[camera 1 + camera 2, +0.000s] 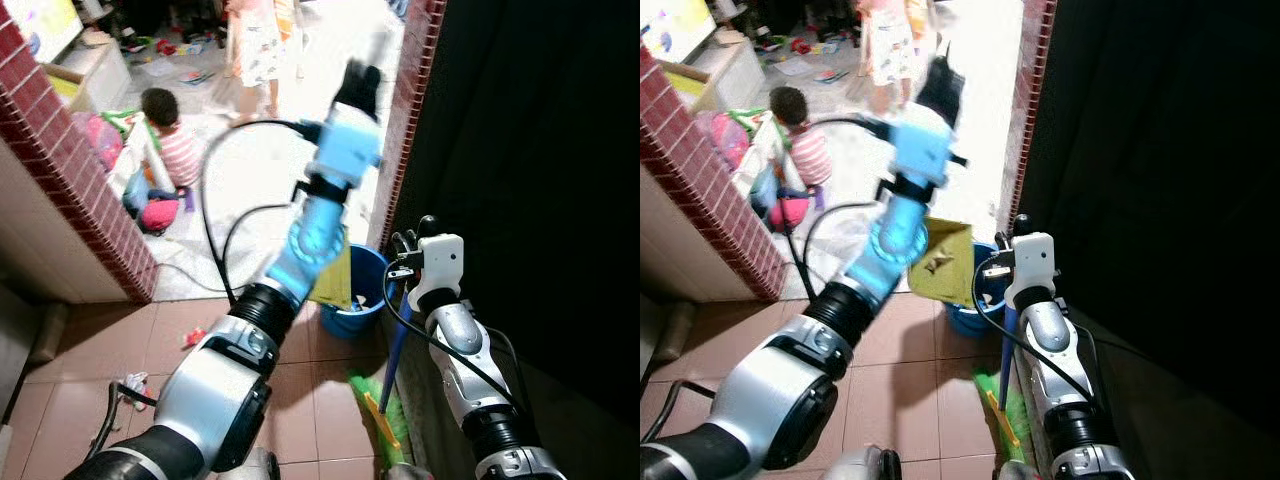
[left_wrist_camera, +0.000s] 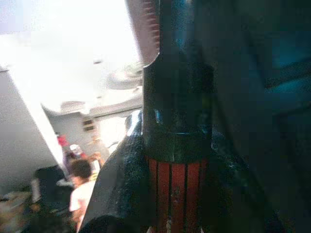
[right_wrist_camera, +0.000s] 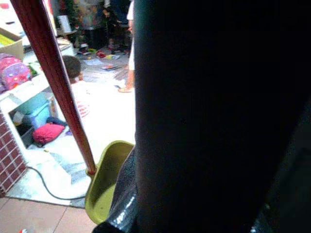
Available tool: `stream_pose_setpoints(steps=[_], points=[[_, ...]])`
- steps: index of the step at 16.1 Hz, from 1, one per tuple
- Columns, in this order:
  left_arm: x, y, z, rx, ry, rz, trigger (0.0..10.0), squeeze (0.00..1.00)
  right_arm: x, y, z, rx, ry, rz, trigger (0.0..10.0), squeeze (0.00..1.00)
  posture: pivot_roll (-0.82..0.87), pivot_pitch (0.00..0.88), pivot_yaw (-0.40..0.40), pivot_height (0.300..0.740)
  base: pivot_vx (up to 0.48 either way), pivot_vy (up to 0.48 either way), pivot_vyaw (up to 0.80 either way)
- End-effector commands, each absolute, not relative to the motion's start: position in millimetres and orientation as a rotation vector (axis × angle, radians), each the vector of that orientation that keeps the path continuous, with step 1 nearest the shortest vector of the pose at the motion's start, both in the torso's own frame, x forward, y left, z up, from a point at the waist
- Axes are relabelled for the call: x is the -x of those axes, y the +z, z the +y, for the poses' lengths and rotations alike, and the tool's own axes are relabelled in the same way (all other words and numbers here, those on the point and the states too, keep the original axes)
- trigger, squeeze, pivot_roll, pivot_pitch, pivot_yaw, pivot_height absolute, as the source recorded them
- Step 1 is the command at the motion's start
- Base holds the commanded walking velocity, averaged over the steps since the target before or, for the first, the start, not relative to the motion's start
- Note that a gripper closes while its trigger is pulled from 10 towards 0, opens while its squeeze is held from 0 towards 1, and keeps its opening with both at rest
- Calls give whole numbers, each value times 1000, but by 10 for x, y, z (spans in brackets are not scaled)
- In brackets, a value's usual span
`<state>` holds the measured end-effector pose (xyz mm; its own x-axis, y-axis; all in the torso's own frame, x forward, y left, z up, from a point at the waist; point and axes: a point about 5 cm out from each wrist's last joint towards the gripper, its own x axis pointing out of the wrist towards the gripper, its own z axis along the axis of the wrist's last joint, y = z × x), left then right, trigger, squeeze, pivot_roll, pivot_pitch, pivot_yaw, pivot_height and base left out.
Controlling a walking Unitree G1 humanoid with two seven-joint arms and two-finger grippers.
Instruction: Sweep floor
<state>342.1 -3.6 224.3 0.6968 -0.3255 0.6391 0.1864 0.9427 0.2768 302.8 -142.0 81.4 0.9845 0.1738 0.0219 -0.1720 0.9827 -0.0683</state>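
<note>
Reddish tiled floor by a brick pillar, a bright room beyond it — a person sat on the pale floor there among toys, another stood farther back. A blue bucket stood at the foot of the right-hand brick edge, just beside dark wall.

The left gripper was raised high and forward, blurred. In the left wrist view its fingers looked clamped on a black-and-red handle. The yellow dustpan hung below that arm, over the bucket's near rim; the right wrist view showed it at the foot of a red pole, so the handle was probably the dustpan's own.

The right gripper was held up beside the blue broom handle. Whether its fingers were apart or closed on the handle could not be told. The broom's green bristles rested on the tiles near the wall.

Scraps of litter lay on the tiles to the left. Judged from that, sweeping was barely begun or only partly done — the loose bits had yet to be gathered into the pan.
</note>
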Motion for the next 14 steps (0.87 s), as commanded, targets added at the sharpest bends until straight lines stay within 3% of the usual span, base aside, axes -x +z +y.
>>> stream_pose_setpoints(steps=[1, 7, 11, 14], points=[[-3324, 2418, -203, -224, -358, -876, 10000, 0, -3017, 850, -1477, 114, 165, -40, 10000, 0, -145, 0, 75, 740, 0, 0, 0], [-2988, 2047, -585, -314, -818, -874, 10000, 0, -2998, 848, -1469, 116, 154, -43, 10000, 0, -144, 0, 84, 740, 0, 0, 0], [-2958, 1981, -594, -359, -895, -868, 10000, 0, -3019, 850, -1440, 112, 158, -45, 10000, 0, -129, 0, 84, 740, 0, 0, 0], [-3022, 2238, -518, -373, -868, -976, 10000, 0, -3036, 858, -1429, 115, 165, -48, 10000, 0, -119, 0, 75, 740, 0, 0, 0]])
